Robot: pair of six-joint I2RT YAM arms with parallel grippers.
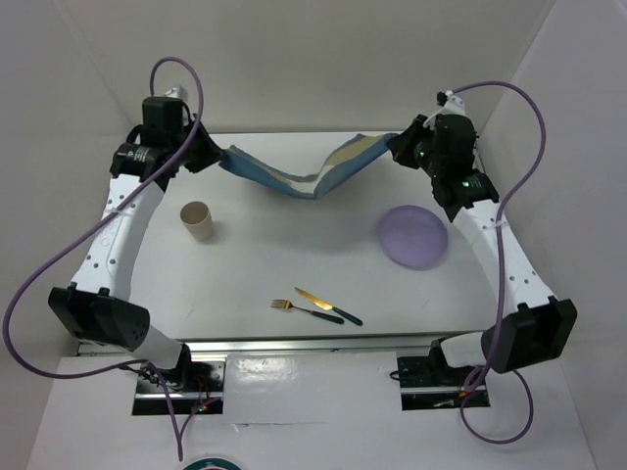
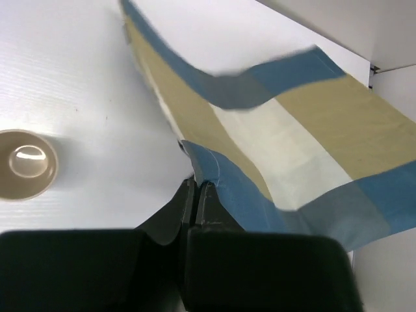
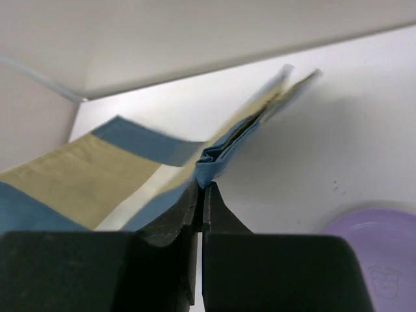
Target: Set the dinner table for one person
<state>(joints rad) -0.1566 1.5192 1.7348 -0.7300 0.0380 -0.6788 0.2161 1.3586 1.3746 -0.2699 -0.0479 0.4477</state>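
Step, I'd say: laying the placemat (image 1: 294, 178).
Lower centre, nearest: fork (image 1: 291, 307) and knife (image 1: 328, 306) on the white dinner table (image 1: 265, 259).
Mid-frame: cup (image 1: 197, 221) left, purple plate (image 1: 414, 236) right.
Top: left gripper (image 2: 197, 186) and right gripper (image 3: 202, 188) each clenched on 1 corner, cloth sagging between.
Next probably needs it pulled taut and lowered flat.
White walls on 3 sides.

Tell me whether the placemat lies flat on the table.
No, the placemat sags in the air between the left pincer and the right pincer.
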